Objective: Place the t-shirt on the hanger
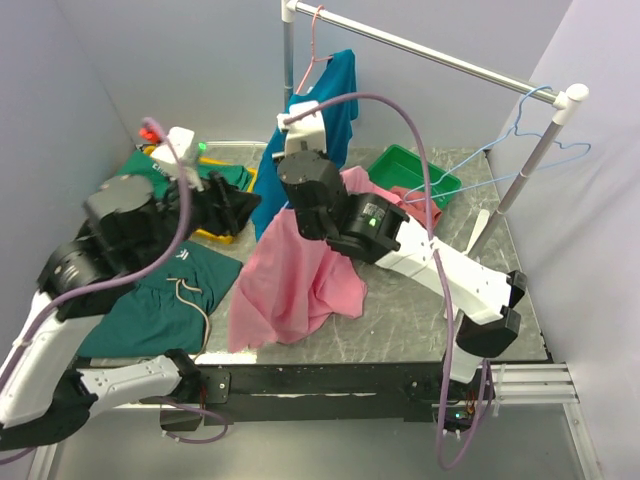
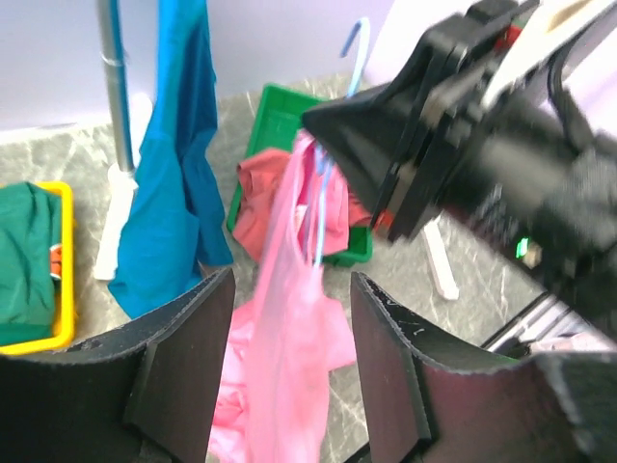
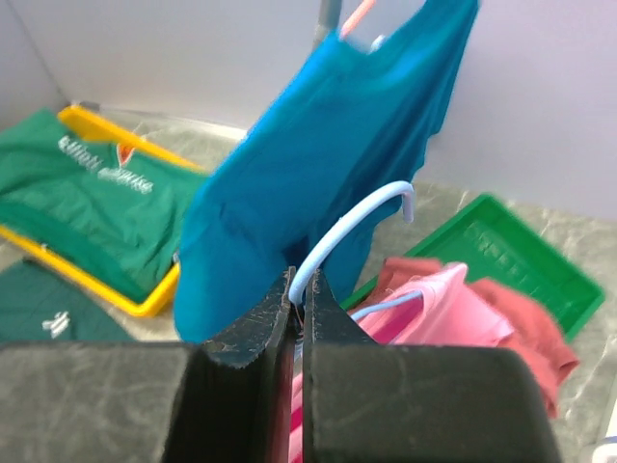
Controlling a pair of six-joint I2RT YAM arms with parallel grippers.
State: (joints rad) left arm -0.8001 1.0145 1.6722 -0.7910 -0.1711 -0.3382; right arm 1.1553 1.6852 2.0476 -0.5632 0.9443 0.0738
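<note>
I count two claws. My right claw [image 3: 297, 289] is pressed together on the neck of one light-blue hanger [image 3: 390, 191], whose hook curls up above my fingers. My left claw [image 2: 291, 282] stands apart with nothing between its pads, facing the cloth. There is one pink t-shirt [image 1: 295, 280]. It hangs from the hanger under my right wrist and spreads down onto the middle of the table [image 1: 400, 320]. One wire shoulder runs into its pink cloth, but I cannot tell whether the other shoulder is inside. One teal shirt [image 1: 330, 100] hangs on one pink hanger [image 1: 313, 45] from the single rail [image 1: 430, 50]. More light-blue hangers [image 1: 520, 128] hang at the rail's far right end, and their thin wires overlap too much for me to count them. There are two trays. The green tray [image 1: 408, 168] holds one dusty red garment [image 3: 525, 323], and the yellow tray [image 2: 66, 260] holds one folded green garment [image 3: 87, 193]. One pair of dark green shorts [image 1: 150, 300] lies flat by my left arm. From above, my right arm's black joints cover the claw and the hanger entirely, and my left arm hides part of the yellow tray. In the left wrist view, my right arm fills the upper right and is blurred.
</note>
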